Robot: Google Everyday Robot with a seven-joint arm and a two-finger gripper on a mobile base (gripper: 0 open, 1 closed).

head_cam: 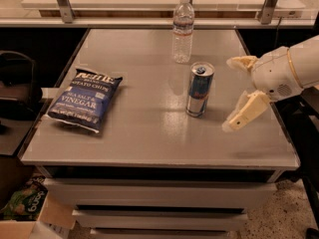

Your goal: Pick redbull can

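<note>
Blue-and-silver slim metal redbull can [199, 89] is the thing to watch in the camera view, the only view on hand. It stands upright on the grey flat-topped table [149, 138], right of centre, silver top w/ blue tab facing up. Nothing touches it and there's bare table all round, so a side approach has room.

Cream-coloured two-finger hand [230, 94] hangs just right of the can, over the table's right part, near the can but apart from it. Its fingers [246, 112] are spread wide, one higher and further back, one lower and nearer the camera, w/ the gap facing left toward the can. It's released and holds nothing. Prob. spread that way so the can body fits btwn them as the arm comes in from the right.

Clear plastic water bottle [183, 29] stands upright behind the can toward the far edge, apart from it. A reach from the right at can height should miss it, imo. Dark blue crinkly chip bag [84, 99] lies flat on the left half, well apart, so no obstacle.

Step in hand, as I judge it, is the pre-grasp approach: can sits on the table, no contact yet. Next move needs the hand shifted left till the fingers straddle the can mid-body, then closed. Risk: the lower finger nudges the can & tips it, bc it's tall w/ a narrow base.
</note>
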